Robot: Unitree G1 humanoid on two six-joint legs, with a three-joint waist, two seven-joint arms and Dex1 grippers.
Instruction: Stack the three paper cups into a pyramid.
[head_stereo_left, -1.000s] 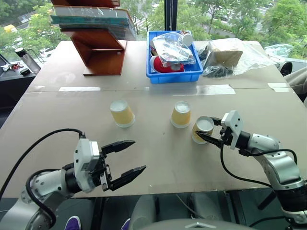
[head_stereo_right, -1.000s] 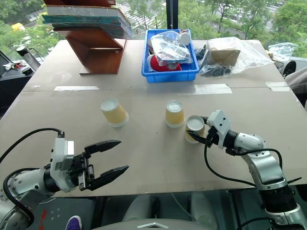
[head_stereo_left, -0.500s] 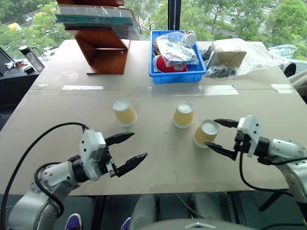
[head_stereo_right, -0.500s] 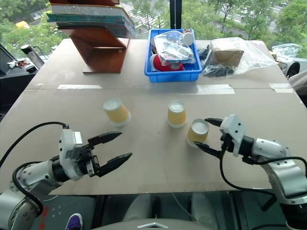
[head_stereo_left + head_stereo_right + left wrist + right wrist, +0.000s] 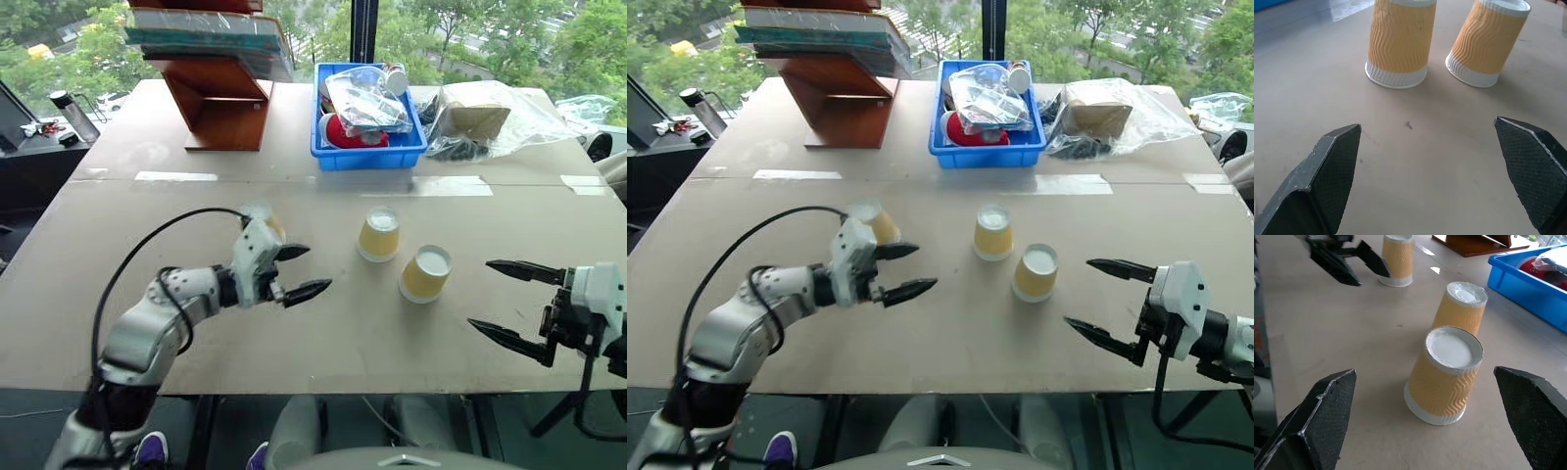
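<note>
Nearest the robot, the right tool [image 5: 519, 302] hangs over the brown worktop [image 5: 118, 294] with its two black fingers spread wide and nothing between them, off to the right of the blue plastic bin [image 5: 369, 147] and well nearer than it. The left tool [image 5: 304, 271] is also wide open and empty, nearer than the bin and to its left.

All three small yellow-tan ribbed paper cups with white rims stand upside down on the worktop, nearer than the bin. One cup [image 5: 425, 273] sits just right of the bin's line; the second cup [image 5: 378, 234] stands just beside it, a little farther off and apart from it. The third cup [image 5: 874, 221] is to the left, mostly hidden behind the left tool's wrist and seemingly untouched.

The bin holds plastic-wrapped clutter; a wooden stand [image 5: 220, 103] lies left of it, a clear bag [image 5: 480, 113] right.
</note>
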